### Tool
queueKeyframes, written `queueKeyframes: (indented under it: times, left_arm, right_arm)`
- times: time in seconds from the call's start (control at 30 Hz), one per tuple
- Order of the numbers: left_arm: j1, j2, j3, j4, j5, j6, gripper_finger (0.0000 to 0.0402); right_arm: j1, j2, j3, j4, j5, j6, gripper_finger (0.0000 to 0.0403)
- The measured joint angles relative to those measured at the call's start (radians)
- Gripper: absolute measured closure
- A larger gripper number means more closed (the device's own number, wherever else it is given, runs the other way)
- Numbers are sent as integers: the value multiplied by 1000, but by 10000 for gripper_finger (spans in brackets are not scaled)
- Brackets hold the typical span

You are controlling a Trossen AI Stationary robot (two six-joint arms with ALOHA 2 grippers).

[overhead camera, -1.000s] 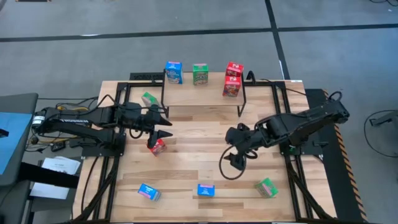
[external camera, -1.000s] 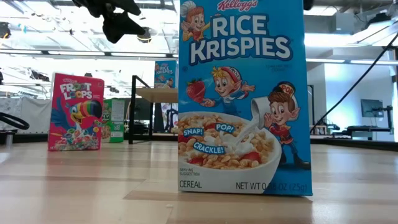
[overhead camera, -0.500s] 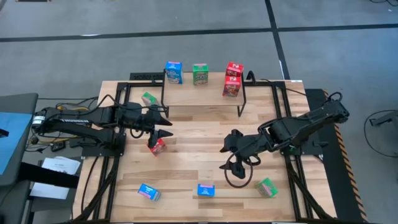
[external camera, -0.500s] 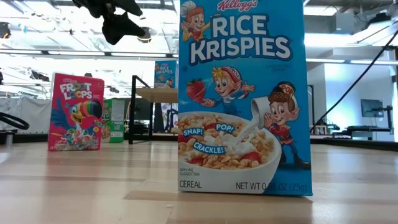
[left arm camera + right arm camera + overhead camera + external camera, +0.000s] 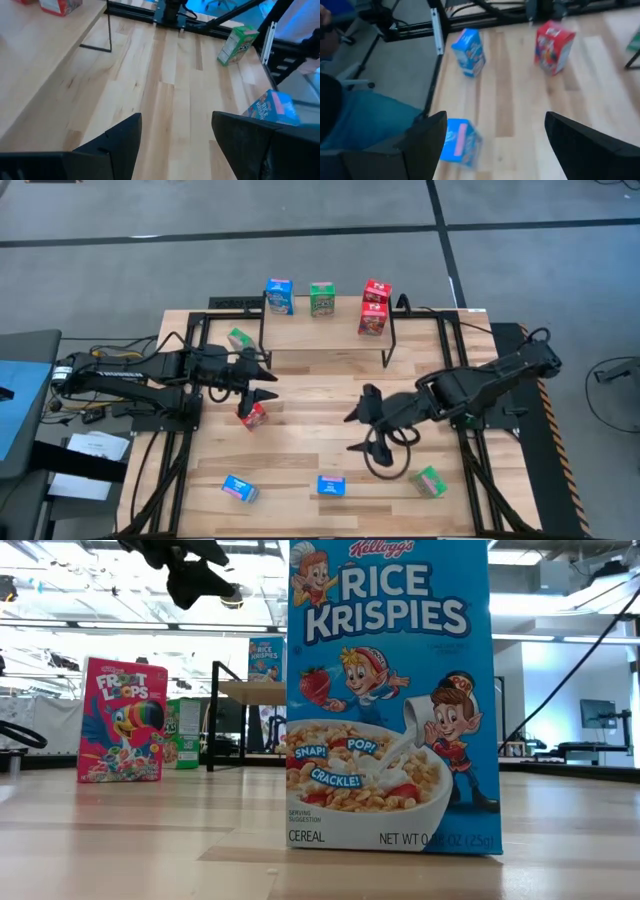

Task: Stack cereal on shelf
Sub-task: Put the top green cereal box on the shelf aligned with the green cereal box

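Note:
The light-wood shelf (image 5: 325, 335) stands at the table's far side. On it are a blue cereal box (image 5: 279, 296), a green one (image 5: 321, 300) and two red ones, one behind the other. More cereal boxes sit on the table: a green one (image 5: 239, 339), a red one (image 5: 253, 415), two blue ones (image 5: 239, 489) (image 5: 331, 486) and a green one (image 5: 429, 481). My left gripper (image 5: 268, 379) hovers open just beyond the red box, with nothing between its fingers (image 5: 115, 145). My right gripper (image 5: 350, 432) hangs open over mid-table and faces the red box (image 5: 552, 45) and the blue boxes (image 5: 470, 52).
Black frame rails run along the table's edges (image 5: 185, 450). The shelf's thin black legs (image 5: 388, 345) stand on the far half. In the low view the near blue box (image 5: 390, 695) fills the middle and the red box (image 5: 122, 720) stands to its left. Bare wood lies between the grippers.
My right gripper has swung toward the table's left edge. It has tipped up from pointing steeply down to a shallower slant and has rolled about its own axis. My left arm and all the boxes have kept still.

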State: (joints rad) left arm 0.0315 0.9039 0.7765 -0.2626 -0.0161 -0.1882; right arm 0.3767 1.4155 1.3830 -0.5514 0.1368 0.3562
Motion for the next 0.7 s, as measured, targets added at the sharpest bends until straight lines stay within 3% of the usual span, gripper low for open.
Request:
queueKeyframes:
  times: [0.37, 0.7]
  left_arm:
    - [61, -1, 0, 67, -249, 333, 170]
    - [149, -1, 0, 131, -495, 435, 170]
  right_arm:
    - [-162, 0, 0, -27, 3, -281, 45]
    - [-380, 0, 0, -45, 60, -570, 45]
